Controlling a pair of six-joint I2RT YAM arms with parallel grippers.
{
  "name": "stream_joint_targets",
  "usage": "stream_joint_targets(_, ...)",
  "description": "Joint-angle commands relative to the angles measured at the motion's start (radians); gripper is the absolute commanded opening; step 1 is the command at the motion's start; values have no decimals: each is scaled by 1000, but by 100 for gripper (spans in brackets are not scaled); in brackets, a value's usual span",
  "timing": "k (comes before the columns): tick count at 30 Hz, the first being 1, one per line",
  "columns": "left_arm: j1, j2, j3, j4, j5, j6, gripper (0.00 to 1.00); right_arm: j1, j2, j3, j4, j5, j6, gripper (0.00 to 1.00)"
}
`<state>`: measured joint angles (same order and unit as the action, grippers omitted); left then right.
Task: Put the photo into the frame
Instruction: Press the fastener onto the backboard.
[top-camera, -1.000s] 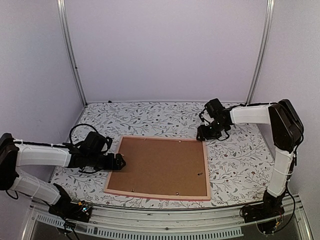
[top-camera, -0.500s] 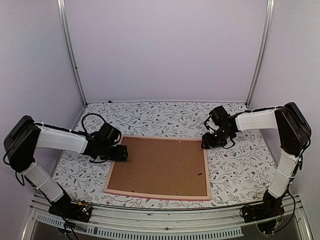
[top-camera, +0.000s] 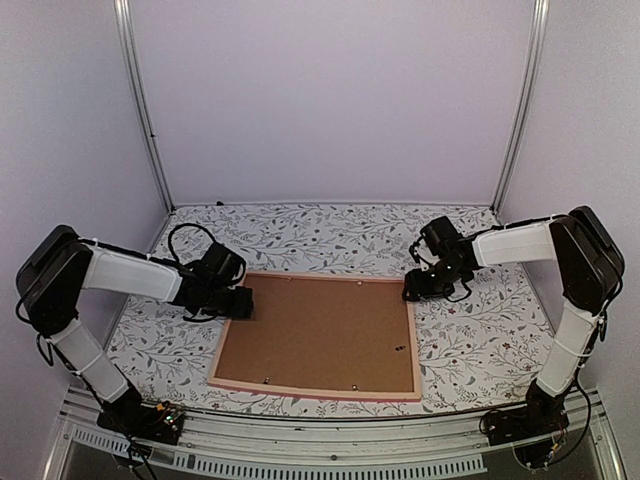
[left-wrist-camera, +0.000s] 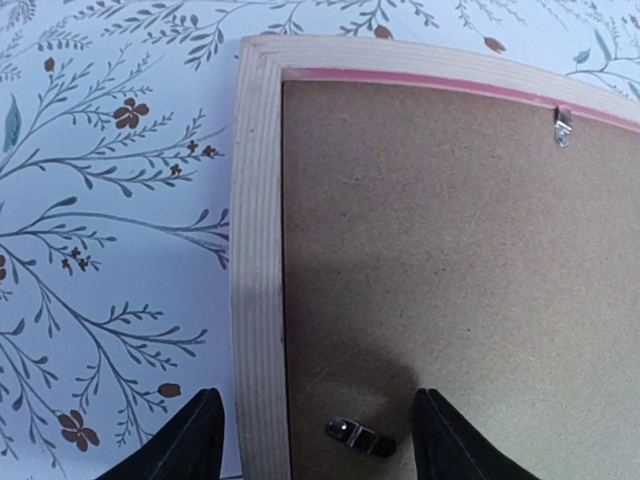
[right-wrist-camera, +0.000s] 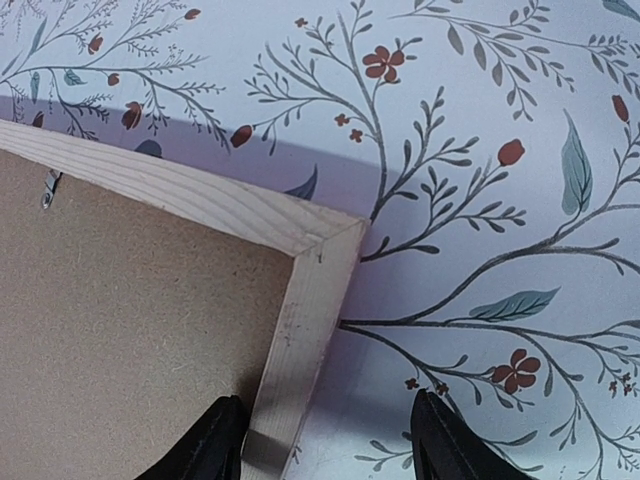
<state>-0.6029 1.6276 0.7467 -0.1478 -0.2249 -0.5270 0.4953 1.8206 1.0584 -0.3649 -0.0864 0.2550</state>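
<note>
Left fingers (left-wrist-camera: 190, 448) apart astride frame (left-wrist-camera: 255, 250) rail | right fingers (right-wrist-camera: 222, 442) likewise | frame face-down, brown backing board (top-camera: 320, 335) showing

— What does the surface (top-camera: 480, 330) look like?
— White, printed with grey-green leafy twigs and small red flowers.
— And around it?
— Plain pale lilac walls (top-camera: 330, 100) on three sides, with two metal posts (top-camera: 140, 110) at the back corners. A slotted metal rail (top-camera: 330, 432) runs along the near edge. The light is soft and even.
</note>
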Motion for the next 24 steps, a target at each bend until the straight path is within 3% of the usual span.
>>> stream_joint_targets(1, 14, 6, -19, 7, -3, 10, 63, -3, -21, -22, -6, -9, 12, 60)
stream_joint_targets(24, 40, -70, -112, 24, 40, 25, 37, -3, -27, -29, -11, -10, 15, 60)
